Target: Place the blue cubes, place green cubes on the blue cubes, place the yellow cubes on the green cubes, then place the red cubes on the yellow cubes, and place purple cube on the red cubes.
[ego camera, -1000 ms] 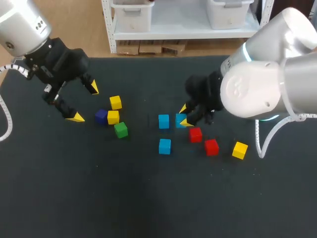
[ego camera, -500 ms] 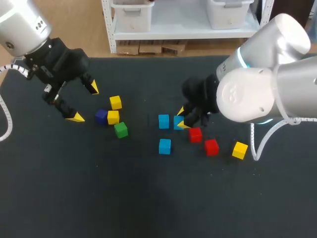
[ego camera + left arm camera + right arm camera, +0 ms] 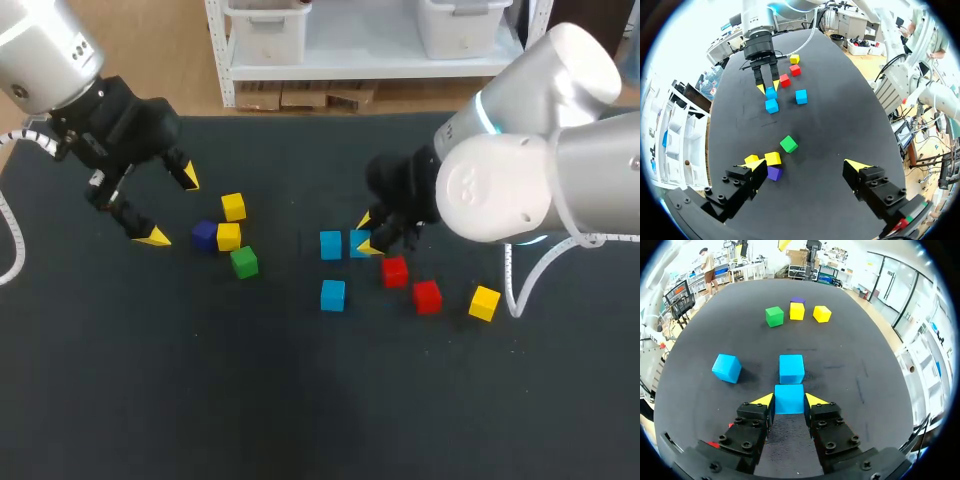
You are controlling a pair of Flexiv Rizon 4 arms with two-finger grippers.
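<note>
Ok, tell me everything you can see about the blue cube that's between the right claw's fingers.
The blue cube is a small, plain, light-blue block with sharp edges and a smooth, matte look. It sits flat on the dark table, square to the right claw, whose yellow tips press against two opposite sides. Another blue cube lies just ahead of it; I cannot tell whether they touch.

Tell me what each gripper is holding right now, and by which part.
The right gripper is closed on a blue cube, pinching its two opposite side faces. The left gripper is open and holds nothing.
</note>
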